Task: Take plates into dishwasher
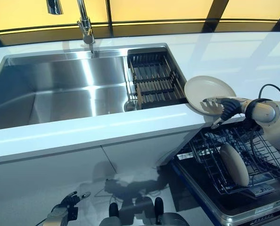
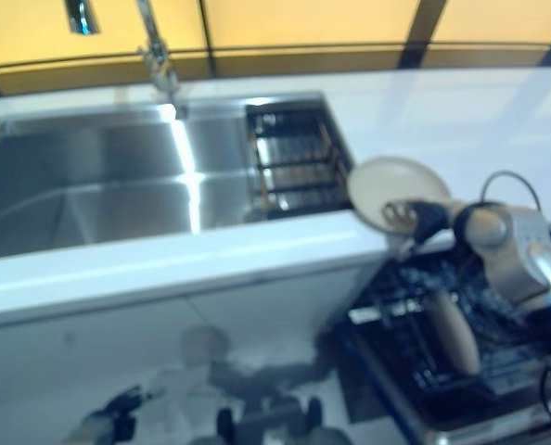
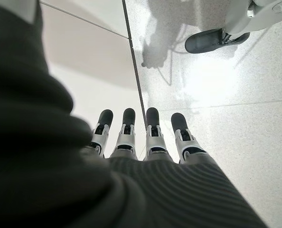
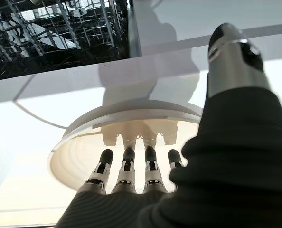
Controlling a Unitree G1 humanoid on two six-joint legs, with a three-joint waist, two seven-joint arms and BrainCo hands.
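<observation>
Left eye view shows two cream plates: one plate (image 1: 207, 92) lies flat at the counter's (image 1: 83, 134) front edge, just right of the sink, and a second plate (image 1: 234, 164) stands on edge in the dishwasher rack (image 1: 210, 160) below and to the right. The right hand (image 1: 223, 106) reaches to the first plate with straight fingers (image 1: 210, 100) laid over its near rim; in the right wrist view the fingertips (image 4: 127, 156) point into the plate's shallow bowl while the thumb (image 4: 231, 57) stands apart above the rim, so the hand is spread flat rather than closed on the dish, though whether the tips press the surface is hard to judge. One stainless sink (image 1: 60, 89) fills the counter's left part, with one tap (image 1: 86, 26) behind it, cut off at the top, and one dark slatted drying rack (image 1: 154, 80) sitting in the sink's right end. The dishwasher's pulled-out rack is cut off at the right edge. The left hand (image 1: 64, 209) shows only partly at the bottom edge, well apart from both plates; its wrist view shows fingers (image 3: 153, 130) extended over pale floor tiles (image 3: 236, 95), holding nothing, thumb tip cut off.
</observation>
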